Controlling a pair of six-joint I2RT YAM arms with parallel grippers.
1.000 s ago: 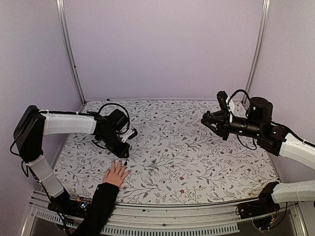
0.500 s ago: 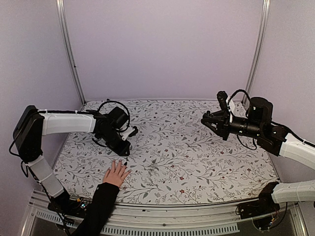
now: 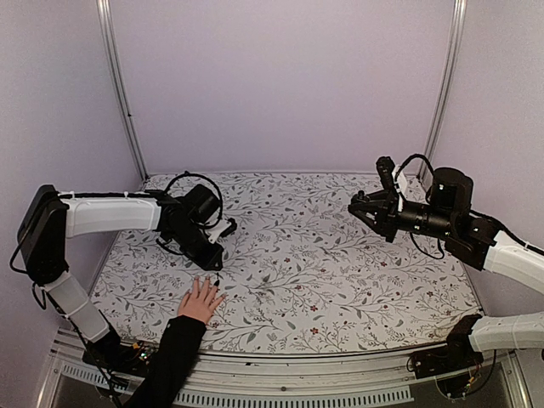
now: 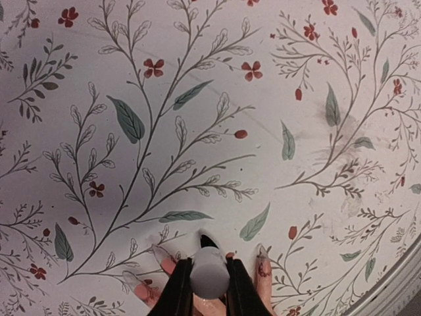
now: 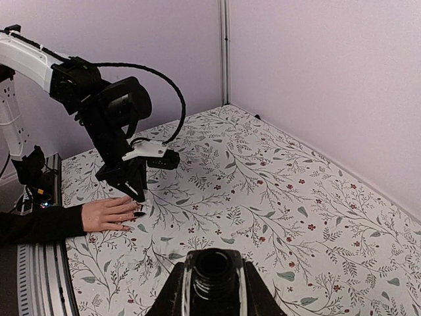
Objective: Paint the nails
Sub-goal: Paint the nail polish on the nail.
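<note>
A light-skinned hand (image 3: 201,299) in a black sleeve lies flat with spread fingers near the front left. In the left wrist view its nails (image 4: 209,241) show at the bottom edge: the middle one is dark with polish, the ones beside it look pale. My left gripper (image 4: 209,264) hangs right over those fingertips, shut on a round white cap (image 4: 209,278); the brush under the cap is hidden. From the right wrist view the left gripper (image 5: 135,191) stands just above the hand (image 5: 108,214). My right gripper (image 5: 213,262) is shut on an open dark bottle (image 5: 213,282), held high at the right (image 3: 357,206).
A floral cloth (image 3: 340,280) covers the table. Metal posts (image 3: 123,93) rise at the back corners before lilac walls. The person's black sleeve (image 3: 166,357) crosses the front rail at the left. A cable loops over the left wrist (image 3: 191,183).
My left gripper has drawn slightly back and up from the fingertips, still holding the cap. The hand and the right arm have not moved.
</note>
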